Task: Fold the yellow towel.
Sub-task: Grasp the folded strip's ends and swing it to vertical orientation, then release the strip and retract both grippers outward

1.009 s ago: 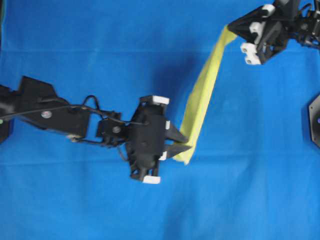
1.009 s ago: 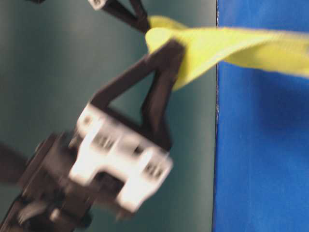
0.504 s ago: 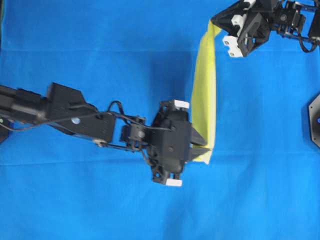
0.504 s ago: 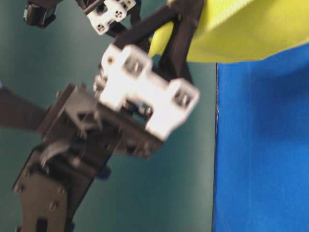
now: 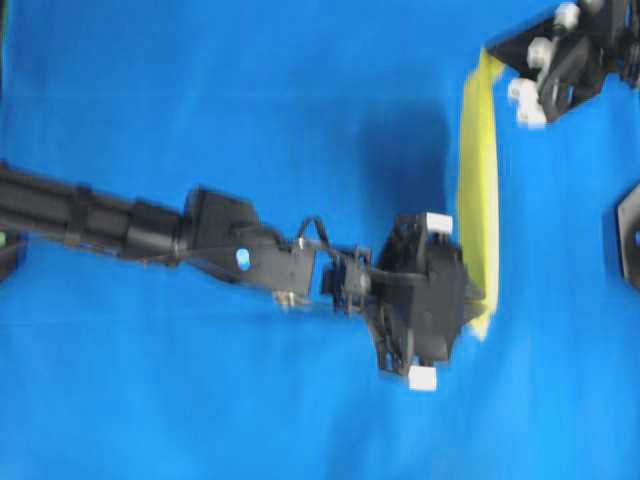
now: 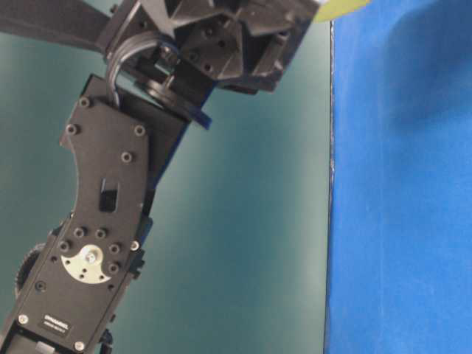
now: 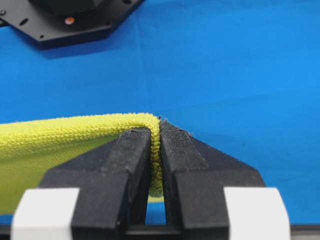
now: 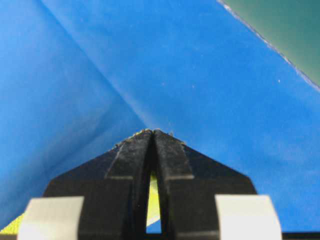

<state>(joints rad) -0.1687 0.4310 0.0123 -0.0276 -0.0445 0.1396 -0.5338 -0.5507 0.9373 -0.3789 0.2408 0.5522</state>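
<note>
We see matte black arms with bolted plates, a loose black cable looping at the left arm's wrist (image 5: 318, 232), and white blocks (squarish) on the fingers (image 7: 131, 150).

One yellow towel (image 5: 479, 180), two robot arms (image 5: 150, 225), one blue table cover (image 5: 250, 90)

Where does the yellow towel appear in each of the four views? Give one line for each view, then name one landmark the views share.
Overhead: the yellow towel is a narrow upright strip at right, between the two grippers.
Table-level: only a tip at the top edge.
Left wrist: lower left, pinched in the left gripper.
Right wrist: a sliver between the fingers of the right gripper.
Shared landmark: the blue cloth.
</note>
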